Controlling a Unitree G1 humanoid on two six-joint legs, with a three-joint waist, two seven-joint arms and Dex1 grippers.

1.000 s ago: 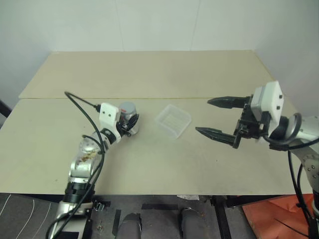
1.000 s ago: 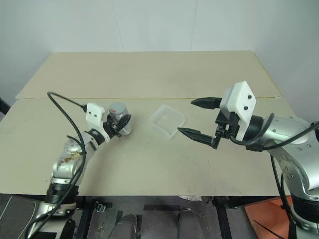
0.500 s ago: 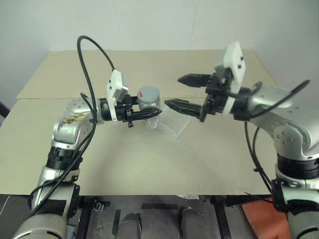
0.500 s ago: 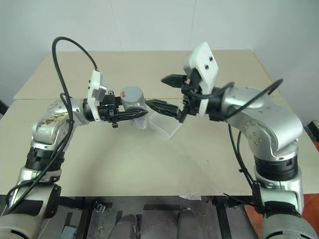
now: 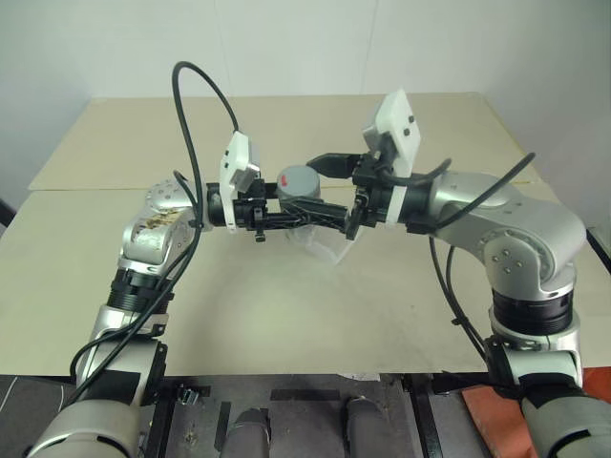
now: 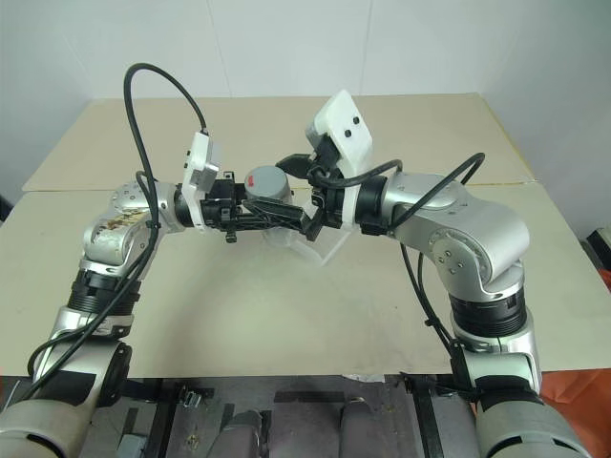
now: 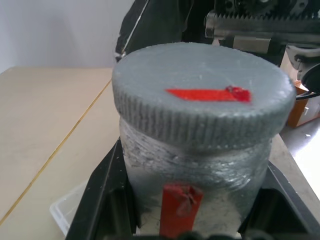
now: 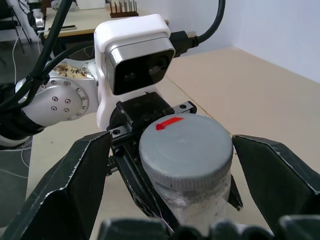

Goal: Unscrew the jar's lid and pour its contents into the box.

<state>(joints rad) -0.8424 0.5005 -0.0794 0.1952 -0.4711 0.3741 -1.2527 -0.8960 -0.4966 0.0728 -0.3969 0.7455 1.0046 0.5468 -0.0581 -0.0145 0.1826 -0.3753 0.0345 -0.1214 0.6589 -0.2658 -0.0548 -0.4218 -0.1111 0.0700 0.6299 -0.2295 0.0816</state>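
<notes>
Compared with a second ago, the jar (image 5: 304, 198) has been lifted off the table (image 5: 286, 315) and is now held in the air above the box (image 5: 329, 246), near the table's centre. The left gripper (image 5: 304, 216) is clenched on the jar body. The right gripper (image 8: 170, 165) has come across; its spread fingers flank the lid (image 8: 186, 146) without touching. The jar is upright and silvery, its grey ribbed lid still on, red mark on top.

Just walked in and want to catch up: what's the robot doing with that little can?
The left pincer holds the jar up above the table, shut on its body. The right pincer stands open on either side of the lid, which is not yet gripped and is on the jar. The box sits just below.
</notes>
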